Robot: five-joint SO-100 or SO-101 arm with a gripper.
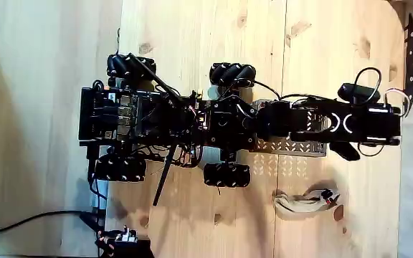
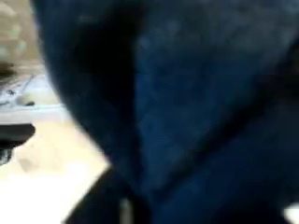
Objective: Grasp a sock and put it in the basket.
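Arm stretched over the basket point(image 1: 292, 147) toward three o'clock on the wooden surface point(image 1: 192, 36).

The wrist view was blurred, but dark blue-black fabric, probably the sock point(image 2: 187, 103), filled it close to the lens. Whether the tool point(image 1: 389, 122) was clenched on it could not be told. A pale sock point(image 1: 303, 202) lay at five o'clock, apart from the wheeled robot point(image 1: 142, 118).

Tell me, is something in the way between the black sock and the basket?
Only the robot's own arm. In the fixed view it stretches over the basket, leaving just a strip of holed metal showing. The sock looks pressed close to the wrist camera. The beige sock lies on the table beside the basket, not blocking it.
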